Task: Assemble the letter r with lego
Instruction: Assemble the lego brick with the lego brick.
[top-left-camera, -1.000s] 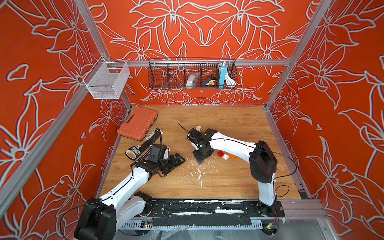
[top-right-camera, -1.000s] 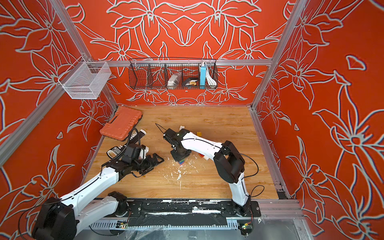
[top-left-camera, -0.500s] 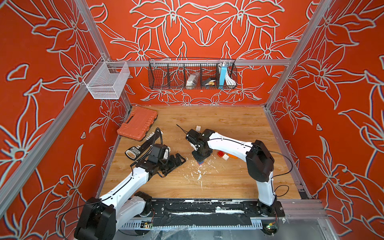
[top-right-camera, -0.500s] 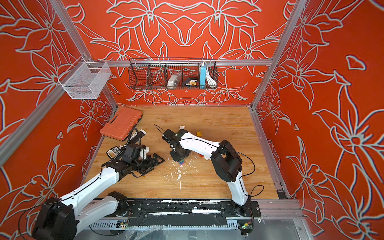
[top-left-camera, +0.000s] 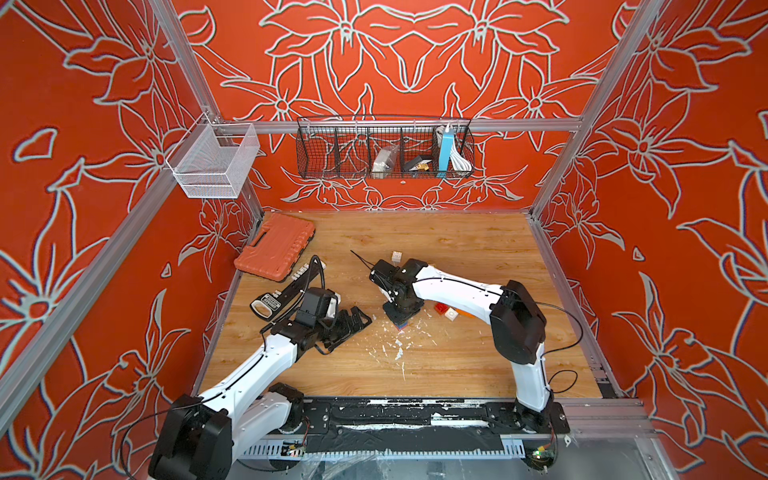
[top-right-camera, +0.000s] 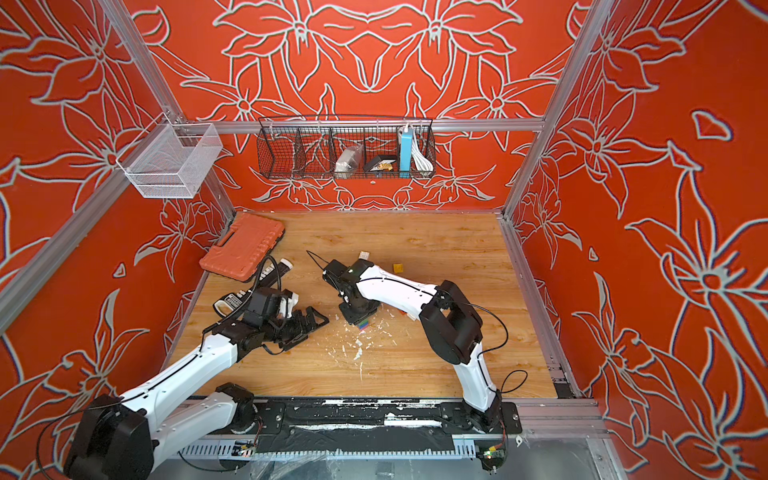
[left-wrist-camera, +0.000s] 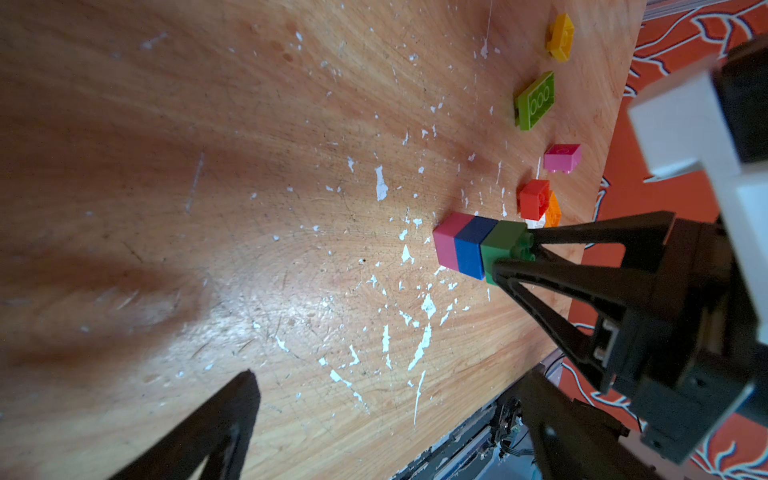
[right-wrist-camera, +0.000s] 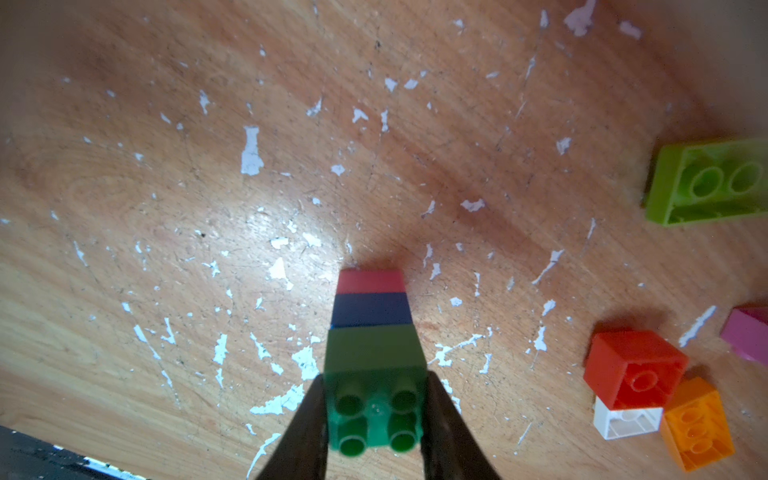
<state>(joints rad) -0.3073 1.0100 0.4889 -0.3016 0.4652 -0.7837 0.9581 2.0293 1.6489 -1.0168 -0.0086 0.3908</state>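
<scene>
Lego stack (right-wrist-camera: 372, 307) of three bricks, pink at the base, blue in the middle, green brick (right-wrist-camera: 374, 353) on top, standing upright near the middle of the table (top-left-camera: 457, 370). Long axis vertical, studs pointing up. Right jaws clamped on the green brick, one on each side face; the pink base appears to sit on the wood. Left jaws wide apart and holding nothing, low over the table just left of the stack, tips aimed toward it. The right wrist view looks straight down the stack, with four green studs end-on and the blue and pink layers foreshortened below. The left wrist view gives it side-on (left-wrist-camera: 478, 247), with all three layers plain. In both top views the right jaws cover it, and only a sliver of colour shows at their foot (top-right-camera: 363, 325). Loose bricks lie beyond the stack from the left arm (top-left-camera: 266, 365). Red brick (right-wrist-camera: 633, 368), white brick (right-wrist-camera: 625, 422) and orange brick (right-wrist-camera: 698, 424) are touching in a clump, red and white hollow side up. Pink brick (left-wrist-camera: 562, 157) lies apart. Lime brick (right-wrist-camera: 706, 183), a longer one, lies flat with its underside up. Yellow brick (left-wrist-camera: 561, 35) is farthest. Lime and pink show only in the wrist views. White flecks (top-left-camera: 399, 353) are scattered around the stack. Orange case (top-left-camera: 276, 249) is at the far left corner.
</scene>
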